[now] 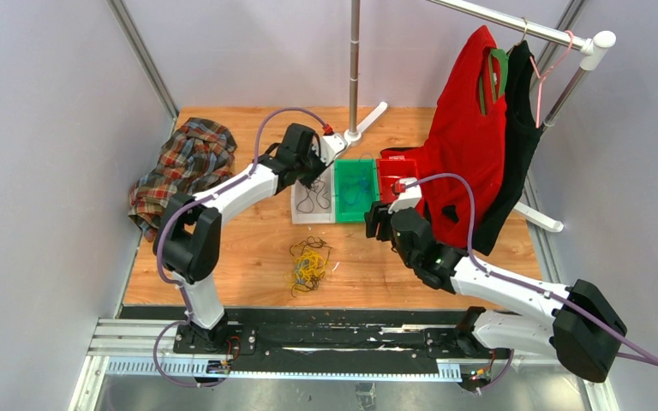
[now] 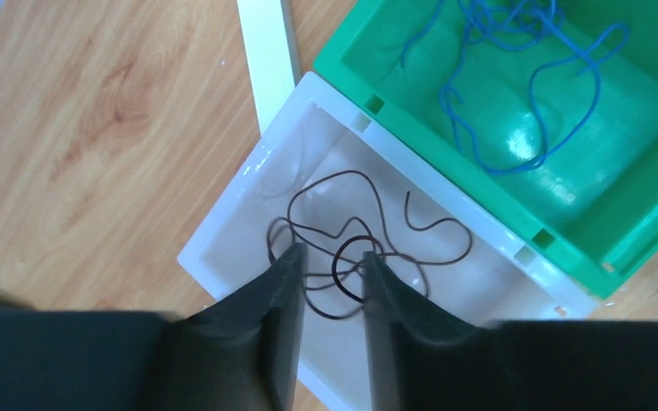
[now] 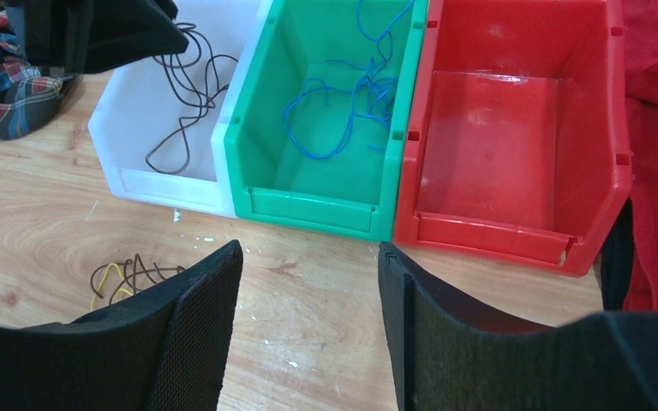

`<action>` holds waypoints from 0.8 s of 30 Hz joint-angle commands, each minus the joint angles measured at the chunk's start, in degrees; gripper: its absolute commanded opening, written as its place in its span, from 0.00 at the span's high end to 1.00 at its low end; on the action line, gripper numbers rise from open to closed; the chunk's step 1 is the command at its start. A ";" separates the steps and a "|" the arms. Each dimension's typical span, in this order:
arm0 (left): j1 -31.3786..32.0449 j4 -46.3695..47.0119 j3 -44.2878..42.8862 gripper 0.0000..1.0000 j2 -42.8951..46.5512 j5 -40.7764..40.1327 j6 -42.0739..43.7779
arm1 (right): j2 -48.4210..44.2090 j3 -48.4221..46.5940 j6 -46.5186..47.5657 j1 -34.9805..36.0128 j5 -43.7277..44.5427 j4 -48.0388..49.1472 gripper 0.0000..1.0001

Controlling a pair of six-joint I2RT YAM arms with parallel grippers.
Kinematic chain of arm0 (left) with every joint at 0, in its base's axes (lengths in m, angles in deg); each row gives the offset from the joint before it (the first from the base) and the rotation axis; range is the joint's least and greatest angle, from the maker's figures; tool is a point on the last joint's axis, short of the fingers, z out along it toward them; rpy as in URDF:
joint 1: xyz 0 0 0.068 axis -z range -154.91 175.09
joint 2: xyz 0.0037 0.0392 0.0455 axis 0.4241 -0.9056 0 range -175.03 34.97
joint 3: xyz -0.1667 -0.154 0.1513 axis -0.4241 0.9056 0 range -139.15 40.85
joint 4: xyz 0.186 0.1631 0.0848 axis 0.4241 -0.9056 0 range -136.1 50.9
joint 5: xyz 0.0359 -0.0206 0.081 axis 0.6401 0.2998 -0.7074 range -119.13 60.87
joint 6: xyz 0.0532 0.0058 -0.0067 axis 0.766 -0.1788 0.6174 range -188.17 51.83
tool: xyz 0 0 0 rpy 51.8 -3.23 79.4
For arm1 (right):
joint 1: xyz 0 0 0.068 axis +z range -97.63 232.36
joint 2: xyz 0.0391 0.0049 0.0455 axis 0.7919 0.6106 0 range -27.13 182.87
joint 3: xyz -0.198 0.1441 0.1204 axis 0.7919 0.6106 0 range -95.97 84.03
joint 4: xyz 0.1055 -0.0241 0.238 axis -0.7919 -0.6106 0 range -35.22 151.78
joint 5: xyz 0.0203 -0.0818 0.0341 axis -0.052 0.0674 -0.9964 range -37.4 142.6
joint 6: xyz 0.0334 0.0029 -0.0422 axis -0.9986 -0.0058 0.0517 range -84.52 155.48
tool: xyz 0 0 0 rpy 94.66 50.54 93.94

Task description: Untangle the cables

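A tangle of yellow and black cables [image 1: 308, 265] lies on the wooden table in front of the bins; its edge shows in the right wrist view [image 3: 124, 278]. A black cable [image 2: 368, 231] lies loose in the white bin [image 2: 223, 214]. A blue cable [image 2: 523, 94] lies in the green bin [image 2: 643, 205]. The red bin [image 3: 514, 231] holds nothing. My left gripper [image 2: 332, 257] is open and empty just above the black cable in the white bin [image 1: 302, 212]. My right gripper [image 3: 308, 253] is open and empty over bare table in front of the green bin [image 3: 308, 210].
A plaid shirt [image 1: 184, 163] lies at the table's back left. A red garment [image 1: 467, 145] and a black one [image 1: 518, 137] hang from a rack at the right, close to the red bin [image 1: 392, 171]. The rack's upright pole [image 1: 355, 68] stands behind the bins.
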 commanded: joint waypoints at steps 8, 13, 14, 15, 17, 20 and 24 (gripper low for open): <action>0.25 -12.52 -5.51 0.11 9.11 4.14 0.00 | -0.82 -4.18 1.61 -0.93 -1.15 -3.03 0.41; 0.25 -21.17 -4.12 0.03 15.15 8.03 1.25 | -1.16 -4.17 1.26 -0.89 -1.33 -3.24 0.42; 0.28 -22.82 -3.38 0.03 16.25 9.42 1.87 | -1.26 -4.14 1.18 -0.85 -1.32 -3.39 0.42; 0.26 -24.84 -2.81 0.03 17.31 11.57 3.17 | -1.40 -4.13 1.07 -0.92 -1.34 -3.67 0.42; 0.25 -30.32 -1.52 0.03 19.41 17.94 6.66 | -1.88 -3.90 0.85 -0.92 -3.12 -4.19 0.42; 1.17 -35.24 2.71 0.07 23.04 25.01 8.51 | -2.78 -3.17 0.74 -0.88 -3.54 -4.45 0.42; 5.60 -35.31 10.70 0.14 26.59 26.81 8.89 | -3.70 -2.11 0.67 -0.91 -3.79 -4.54 0.43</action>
